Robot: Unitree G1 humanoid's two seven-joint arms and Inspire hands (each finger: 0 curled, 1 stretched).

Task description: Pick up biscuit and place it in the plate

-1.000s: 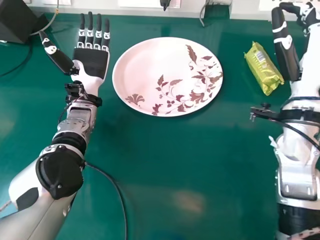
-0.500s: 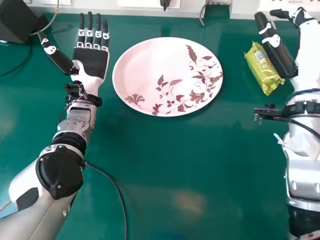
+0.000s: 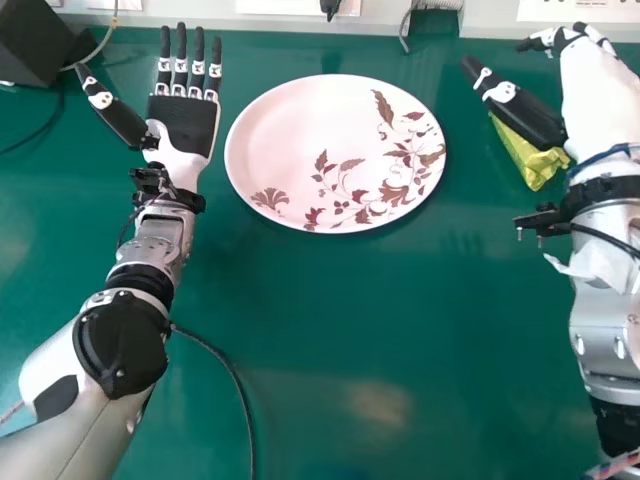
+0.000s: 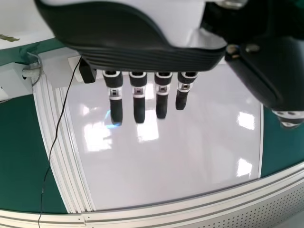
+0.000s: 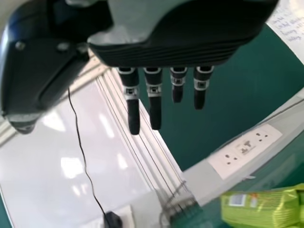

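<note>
The yellow-green biscuit pack (image 3: 528,162) lies on the green table, right of the round white plate (image 3: 290,130) with its brown leaf pattern. My right hand (image 3: 597,95) is beside and above the pack, its thumb crossing over the pack's upper part; whether they touch I cannot tell. In the right wrist view this hand (image 5: 175,42) has extended fingers holding nothing, and the biscuit pack (image 5: 263,209) lies apart from them. My left hand (image 3: 185,125) hovers palm up left of the plate, fingers straight; the left wrist view shows the same hand (image 4: 137,42) empty.
A dark box (image 3: 35,40) with a cable stands at the far left corner. White trunking (image 3: 300,22) runs along the table's back edge, with a socket strip (image 5: 244,151) seen in the right wrist view. Another black cable (image 3: 235,375) lies beside my left forearm.
My right hand has turned and its thumb has swung left, from beside the biscuit pack to across it. Pack, plate and left hand have stayed put.
</note>
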